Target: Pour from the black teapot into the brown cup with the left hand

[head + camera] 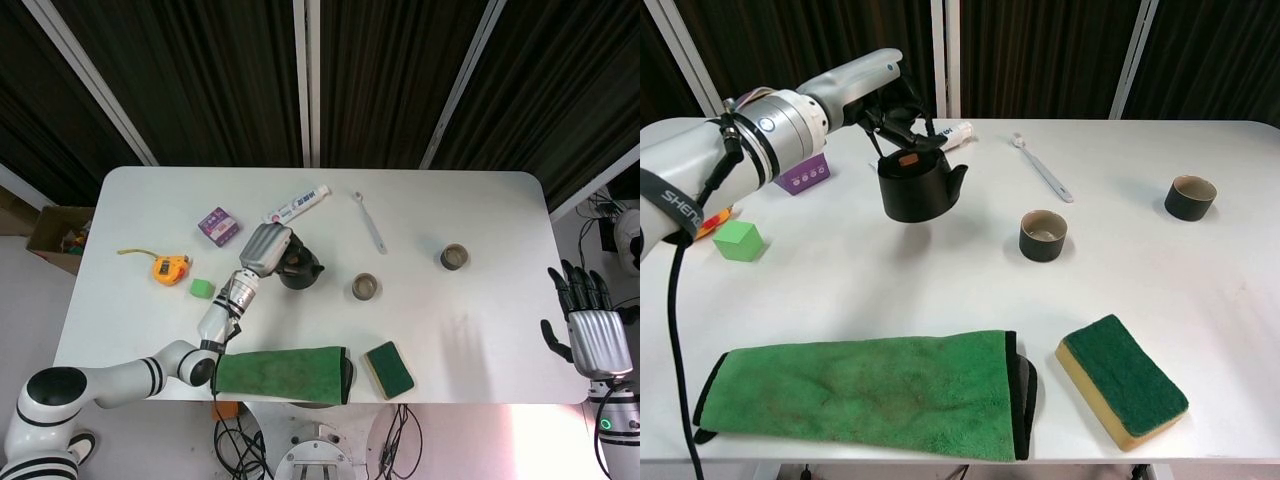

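We see the left hand clamped on the handle of the black teapot, fingers curled over the top, pot hanging just above the table, upright or nearly so, spout pointing toward the brown cup. The right hand sits off the right table edge, fingers spread, holding nothing. We judge the step as carrying: pot is lifted, not yet over the cup, which stands apart to its spout side. Next move, as we read it, calls for shifting the pot sideways until the spout sits above the cup rim, then tilting spout-down slowly; the cup mouth is small, so overshoot would spill. Materials: teapot looks matte, dark, rounded, maybe cast iron, with a small brownish lid knob. Cup is a short cylinder, dark outside, pale inside. A second similar cup stands farther off, not to be confused. Also a soft green towel with folded edge, a green-and-yellow sponge, a green cube, a white tube.
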Motion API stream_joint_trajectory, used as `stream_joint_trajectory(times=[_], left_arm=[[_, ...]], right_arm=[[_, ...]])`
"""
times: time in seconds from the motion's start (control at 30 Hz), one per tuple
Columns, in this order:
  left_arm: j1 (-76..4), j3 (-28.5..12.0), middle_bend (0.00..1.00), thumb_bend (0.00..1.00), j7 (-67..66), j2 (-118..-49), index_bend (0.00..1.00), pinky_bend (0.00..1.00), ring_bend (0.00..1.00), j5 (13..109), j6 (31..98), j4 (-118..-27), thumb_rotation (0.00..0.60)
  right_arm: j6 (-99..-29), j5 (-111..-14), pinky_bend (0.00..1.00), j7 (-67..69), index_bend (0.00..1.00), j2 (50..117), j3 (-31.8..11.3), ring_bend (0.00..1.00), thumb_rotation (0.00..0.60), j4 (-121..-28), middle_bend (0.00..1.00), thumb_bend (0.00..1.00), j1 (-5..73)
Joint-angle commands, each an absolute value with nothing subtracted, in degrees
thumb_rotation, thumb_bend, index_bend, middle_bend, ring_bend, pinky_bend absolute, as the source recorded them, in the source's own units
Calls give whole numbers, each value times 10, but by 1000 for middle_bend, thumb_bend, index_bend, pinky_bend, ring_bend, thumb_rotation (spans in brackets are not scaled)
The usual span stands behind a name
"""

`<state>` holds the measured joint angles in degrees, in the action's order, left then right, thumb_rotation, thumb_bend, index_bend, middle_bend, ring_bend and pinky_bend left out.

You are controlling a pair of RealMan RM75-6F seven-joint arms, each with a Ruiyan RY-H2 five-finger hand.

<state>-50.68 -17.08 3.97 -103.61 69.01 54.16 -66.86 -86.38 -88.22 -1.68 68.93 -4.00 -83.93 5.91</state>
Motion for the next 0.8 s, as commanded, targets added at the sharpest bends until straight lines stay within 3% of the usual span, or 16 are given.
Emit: stream_joint_trajectory(times=[0.03,0.33,0.8], left_arm=[[-507,-171,1000,281,39,-1037,1000,426,1000,691,543,-668,508],[-508,-166,1000,306,26,-1050,1000,426,1000,696,551,-654,589],[-516,-162,1000,315,1,-1078,1000,428,1000,715,568,-631,600]], right_arm=[[-864,-882,0,-16,0,690,-40,0,600,-838,0,357,59],[-860,-877,0,-15,0,691,-38,0,600,-834,0,361,57],[-860,-875,0,-4,0,690,-38,0,600,-828,0,363,56]])
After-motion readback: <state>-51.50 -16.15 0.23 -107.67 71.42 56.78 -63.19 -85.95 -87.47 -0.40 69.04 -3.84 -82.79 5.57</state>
